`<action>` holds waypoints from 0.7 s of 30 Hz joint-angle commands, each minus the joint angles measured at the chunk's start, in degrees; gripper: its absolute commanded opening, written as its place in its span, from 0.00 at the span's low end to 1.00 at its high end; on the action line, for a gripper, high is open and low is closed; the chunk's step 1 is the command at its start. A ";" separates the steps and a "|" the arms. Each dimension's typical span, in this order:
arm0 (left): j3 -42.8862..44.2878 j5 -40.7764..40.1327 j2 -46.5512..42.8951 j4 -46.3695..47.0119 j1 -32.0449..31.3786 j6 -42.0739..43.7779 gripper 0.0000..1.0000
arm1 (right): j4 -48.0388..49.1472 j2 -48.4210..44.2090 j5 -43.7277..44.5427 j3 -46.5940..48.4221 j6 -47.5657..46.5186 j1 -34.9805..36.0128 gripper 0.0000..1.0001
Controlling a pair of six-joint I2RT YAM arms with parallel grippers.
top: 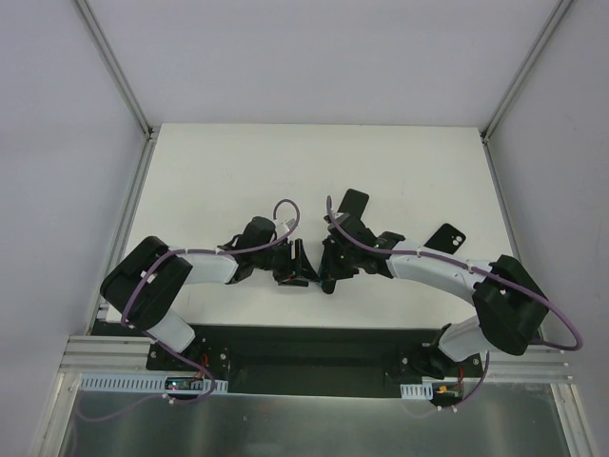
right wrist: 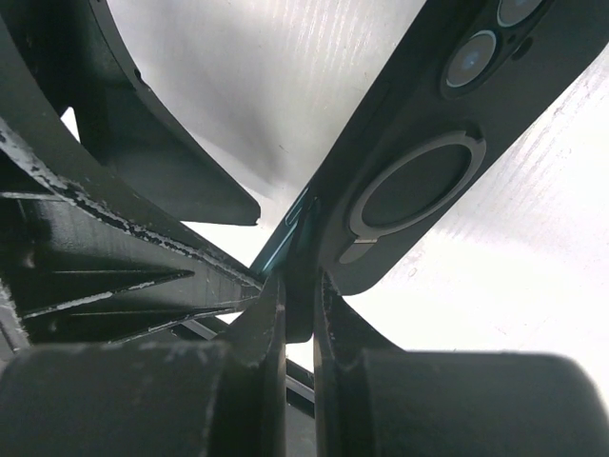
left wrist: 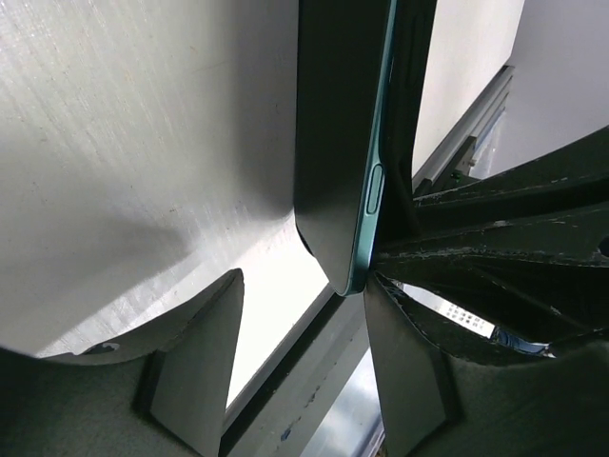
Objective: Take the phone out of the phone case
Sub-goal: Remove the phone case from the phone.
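I see the dark, teal-edged slab phone (left wrist: pixel 335 143) standing on edge over the middle of the white table (top: pixel 219 181). Its long axis runs straight away from my left gripper (left wrist: pixel 301 309), whose fingers stand apart around its near corner. My right gripper (right wrist: pixel 299 290) is pinched on the rim of the black ring-backed phone case (right wrist: pixel 419 181), camera end pointing away.

phone (left wrist: pixel 373 190): far end cut off at my left wrist view's top edge
phone case (right wrist: pixel 419 186): lens end cut off at my right wrist view's top-right corner
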 commanded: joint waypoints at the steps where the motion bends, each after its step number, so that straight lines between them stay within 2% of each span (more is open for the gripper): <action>1: 2.51 -5.50 0.40 -0.53 -1.26 -0.50 0.52 | 4.39 0.50 -2.10 -0.09 -0.28 -0.01 0.01; 6: 4.00 -8.48 0.58 -3.16 -1.87 1.34 0.46 | 4.21 0.24 -2.10 -0.18 -0.36 -0.01 0.02; 10: 5.23 -12.26 0.66 -7.99 -3.28 3.37 0.36 | 4.12 -0.64 -2.28 -0.36 -0.54 -0.01 0.01; 21: 9.01 -20.53 2.94 -12.57 -8.38 4.60 0.28 | 4.83 -1.61 -3.24 -1.15 -0.98 0.08 0.01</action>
